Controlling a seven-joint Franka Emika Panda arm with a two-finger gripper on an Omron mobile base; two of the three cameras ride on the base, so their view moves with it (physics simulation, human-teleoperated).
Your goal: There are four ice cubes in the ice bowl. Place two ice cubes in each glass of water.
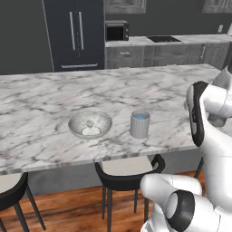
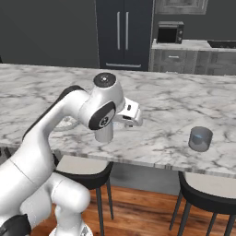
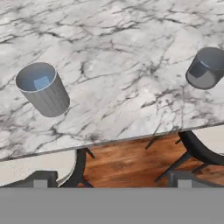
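My fingers spread wide, holding nothing, above the counter's edge; ice bowl just beside the near glass, ready for picking.

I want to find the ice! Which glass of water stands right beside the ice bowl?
The glass of water just right of the ice bowl in the left base view. The other glass stands alone, farther along the counter.

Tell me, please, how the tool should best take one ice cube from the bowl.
Probably from straight above: the ice cubes lie low inside the ice bowl, whose raised rim blocks a sideways approach. Close on the cube's opposite sides; their exact shape is too small to tell.
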